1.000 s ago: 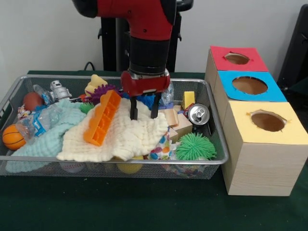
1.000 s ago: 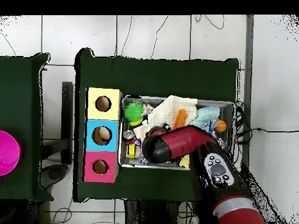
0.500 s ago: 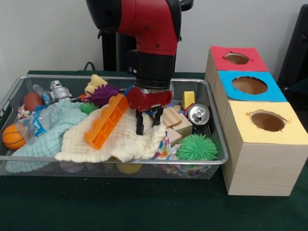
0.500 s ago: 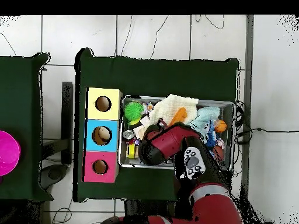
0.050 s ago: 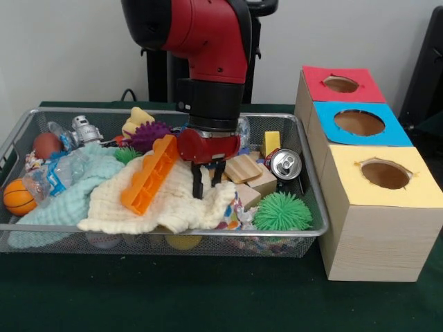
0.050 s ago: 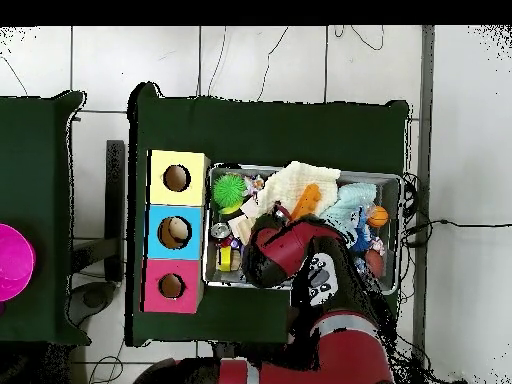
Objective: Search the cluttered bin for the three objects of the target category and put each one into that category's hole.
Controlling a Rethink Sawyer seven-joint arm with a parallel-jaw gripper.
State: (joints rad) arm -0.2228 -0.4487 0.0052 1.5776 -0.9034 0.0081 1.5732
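Two dark fingers standing apart, tips down in the cream cloth, and they are not yet pinching it, with the cloth bunched up on their right. The gripper hangs from the red arm over the middle of the wire bin; from above the arm covers the bin's near half and the gripper itself is mostly hidden.

Just left of the fingers, one orange ridged block lies slanted on the cloth. Right of them, wooden blocks — at least two, a pile hard to count — and behind them one yellow cube. One drink can lies on its side, top toward the camera, against the right wall. One green spiky ball in the front right corner, one purple spiky ball at the back.

Farther left: one pale blue cloth, one crushed plastic bottle, one small basketball, one small robot figure.

Outside, right of the bin, three boxes in a row, one hole each: yellow box, blue box, red box.
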